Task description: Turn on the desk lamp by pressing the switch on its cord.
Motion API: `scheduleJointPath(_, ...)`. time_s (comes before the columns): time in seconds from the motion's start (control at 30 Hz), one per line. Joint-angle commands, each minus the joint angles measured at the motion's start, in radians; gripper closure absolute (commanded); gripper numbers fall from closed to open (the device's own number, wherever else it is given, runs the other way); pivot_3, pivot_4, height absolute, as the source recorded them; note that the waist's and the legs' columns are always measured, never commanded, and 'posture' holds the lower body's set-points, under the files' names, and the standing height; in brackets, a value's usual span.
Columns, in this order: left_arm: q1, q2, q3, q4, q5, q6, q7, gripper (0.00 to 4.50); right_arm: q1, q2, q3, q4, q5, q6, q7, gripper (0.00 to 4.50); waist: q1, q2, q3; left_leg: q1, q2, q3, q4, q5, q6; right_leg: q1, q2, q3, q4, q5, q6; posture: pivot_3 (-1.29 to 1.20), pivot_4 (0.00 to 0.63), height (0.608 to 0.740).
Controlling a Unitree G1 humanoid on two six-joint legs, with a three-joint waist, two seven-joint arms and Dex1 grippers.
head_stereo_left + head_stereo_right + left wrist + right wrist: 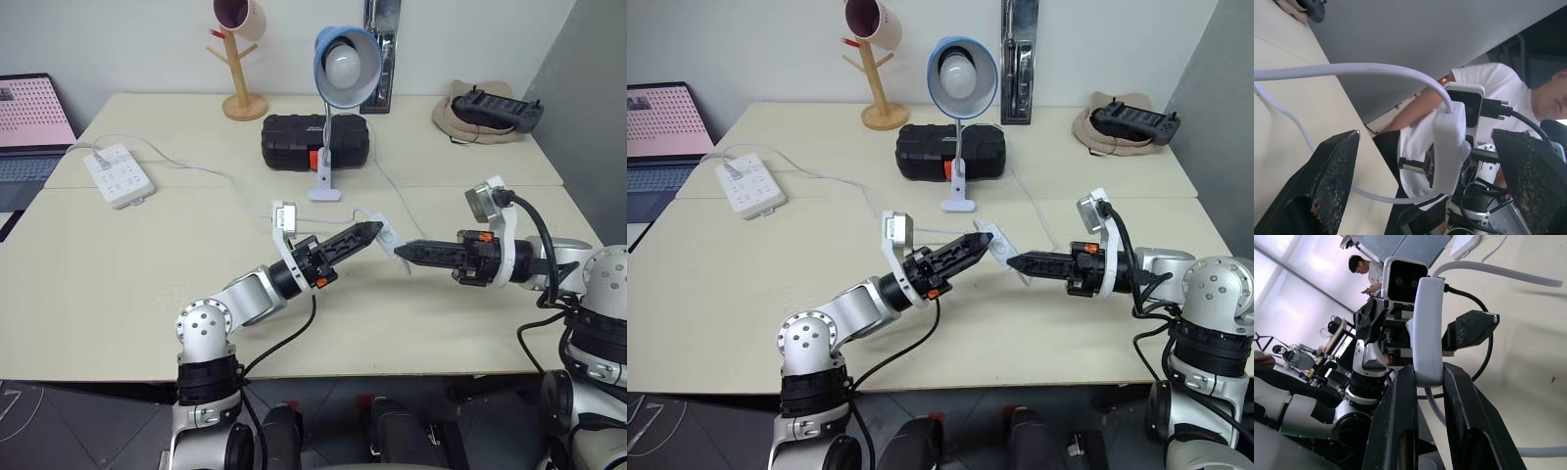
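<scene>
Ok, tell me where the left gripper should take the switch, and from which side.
Take the switch on its free end, coming from the side opposite the right gripper, which already clamps the other end. The left gripper is open and faces it, so its fingers could likely straddle the flat faces.

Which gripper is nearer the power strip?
Left. The left gripper is mid-table, on the power strip's side; the right gripper, holding the switch, is farther away.
</scene>
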Motion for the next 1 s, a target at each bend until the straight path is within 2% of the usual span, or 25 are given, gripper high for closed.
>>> scheduleJointPath(0.03, -0.011, -0.003, -0.016, -0.040, -0.047, -0.016, 0.004, 0.00, -0.016, -0.007, -0.035, -0.012, 0.054, 0.001, -0.019, 4.14, 0.000, 0.000, 0.000, 0.000, 0.000, 0.000, 0.000, 0.000, 0.000, 0.000, 0.000, 0.000, 0.000, 0.000, 0.000, 0.00, 0.150, 0.740)
scheduleJointPath(0.33, -0.013, 0.018, -0.041, -0.027, -0.040, -0.037, -0.010, 0.00, -0.009, -0.028, -0.034, -0.004, 0.101, -0.009, -0.046, 4.14, 0.000, 0.000, 0.000, 0.000, 0.000, 0.000, 0.000, 0.000, 0.000, 0.000, 0.001, 0.000, -0.001, -0.001, 0.002, 0.00, 0.150, 0.740)
scheduleJointPath(1.0, -0.010, 0.039, -0.067, -0.027, -0.054, -0.062, -0.035, 3.86, -0.007, -0.035, -0.016, -0.001, 0.173, -0.029, -0.100, 4.14, 0.000, 0.000, 0.000, 0.000, 0.000, 0.000, -0.001, 0.000, 0.000, 0.000, 0.001, 0.001, -0.002, -0.003, 0.004, 0.00, 0.150, 0.740)
